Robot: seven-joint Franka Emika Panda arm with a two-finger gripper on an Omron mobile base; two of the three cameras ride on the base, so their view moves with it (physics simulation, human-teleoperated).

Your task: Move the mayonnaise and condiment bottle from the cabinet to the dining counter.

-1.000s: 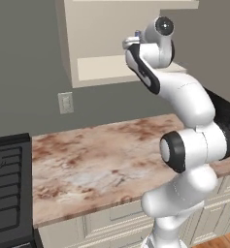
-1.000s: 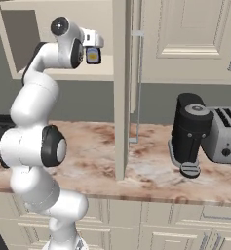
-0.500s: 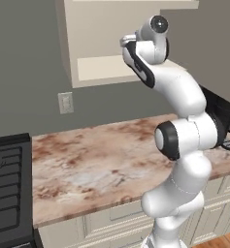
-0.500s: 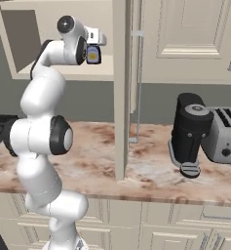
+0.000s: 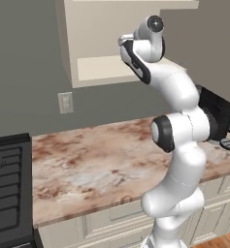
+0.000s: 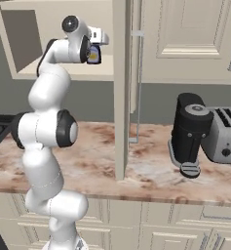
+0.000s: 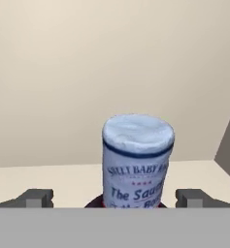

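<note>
Stove (image 5: 7, 179) sits at far left beside the marbled bench (image 5: 92, 164). Above, the cabinet (image 5: 102, 68) stands open; the condiment bottle (image 7: 137, 160) stands upright on its shelf, between the released claw (image 7: 116, 197) tips. Coffee machine (image 6: 190, 134) and toaster (image 6: 225, 141) occupy the right.

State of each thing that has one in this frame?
cabinet: door open, shelf exposed.
condiment bottle: upright on the cabinet shelf, capped, between the fingertips, not gripped.
gripper: open, one fingertip on each side of the bottle.
toaster: on the counter, slots empty.
</note>
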